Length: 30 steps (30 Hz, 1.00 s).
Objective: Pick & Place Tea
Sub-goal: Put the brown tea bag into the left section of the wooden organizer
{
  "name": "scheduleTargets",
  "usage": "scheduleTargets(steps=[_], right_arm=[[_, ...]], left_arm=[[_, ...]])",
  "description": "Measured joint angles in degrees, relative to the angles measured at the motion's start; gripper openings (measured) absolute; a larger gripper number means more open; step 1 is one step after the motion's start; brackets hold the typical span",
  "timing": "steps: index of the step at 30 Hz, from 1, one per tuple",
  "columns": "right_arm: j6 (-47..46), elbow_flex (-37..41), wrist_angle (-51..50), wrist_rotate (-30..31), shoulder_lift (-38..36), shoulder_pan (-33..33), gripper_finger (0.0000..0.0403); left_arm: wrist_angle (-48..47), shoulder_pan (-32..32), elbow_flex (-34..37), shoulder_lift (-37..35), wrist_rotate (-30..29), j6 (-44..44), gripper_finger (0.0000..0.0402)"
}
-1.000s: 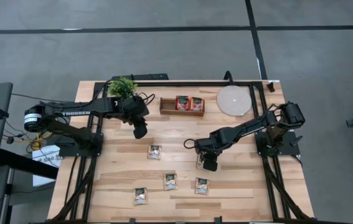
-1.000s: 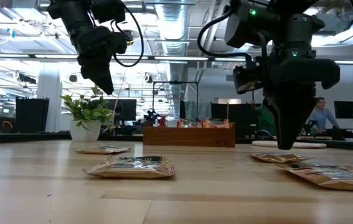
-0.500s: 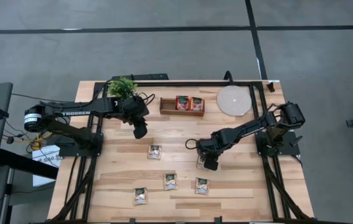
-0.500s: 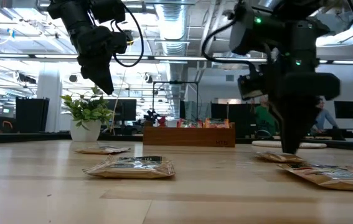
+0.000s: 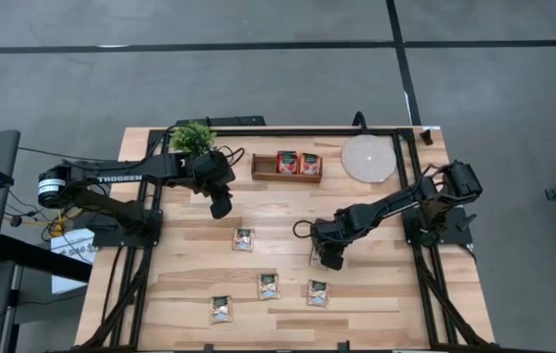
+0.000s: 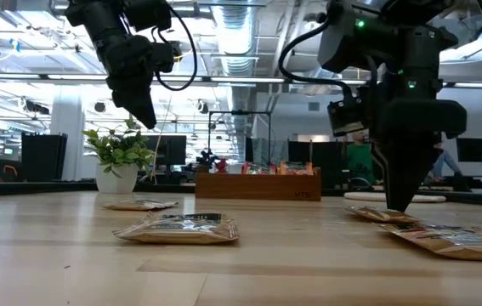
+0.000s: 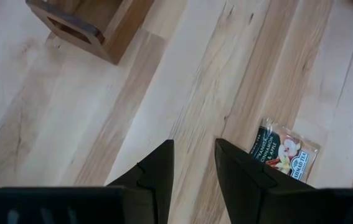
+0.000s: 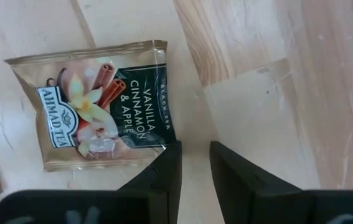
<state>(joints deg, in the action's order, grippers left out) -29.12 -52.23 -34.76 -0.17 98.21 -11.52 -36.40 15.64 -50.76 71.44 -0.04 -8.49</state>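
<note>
- High view: the left gripper (image 5: 220,208) hangs at upper left of centre, near the tray (image 5: 286,166) with two red sachets (image 5: 297,163). The right gripper (image 5: 328,260) sits right of centre, covering most of a sachet. Four more sachets (image 5: 269,285) lie loose in the lower middle. Since a second ago the right gripper has edged slightly right; the left is unchanged.
- Low view: the right gripper's (image 6: 400,202) tip is just above a sachet (image 6: 382,214); contact cannot be told. It has come lower than before. The left gripper (image 6: 145,119) is high, upper left.
- Left wrist view: fingers (image 7: 153,175) slightly apart, holding nothing; a sachet (image 7: 282,150) lies at lower right.
- Right wrist view: fingers (image 8: 167,175) slightly apart, empty, beside the edge of a sachet (image 8: 95,112); another is cut off at lower left.
</note>
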Motion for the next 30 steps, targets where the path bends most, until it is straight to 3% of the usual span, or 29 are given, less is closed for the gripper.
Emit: scheduleTargets(steps=[7, 30], right_arm=[[1.39, -1.07, 1.27, -5.81, 0.02, 1.47, 0.0076], [-0.47, -1.10, 5.23, -10.37, 0.25, 0.71, 0.0076]], left_arm=[[0.15, 0.00, 0.00, 0.00, -0.02, 0.00, 0.0110], [0.59, 0.00, 0.00, 0.00, -0.01, 0.00, 0.0110]])
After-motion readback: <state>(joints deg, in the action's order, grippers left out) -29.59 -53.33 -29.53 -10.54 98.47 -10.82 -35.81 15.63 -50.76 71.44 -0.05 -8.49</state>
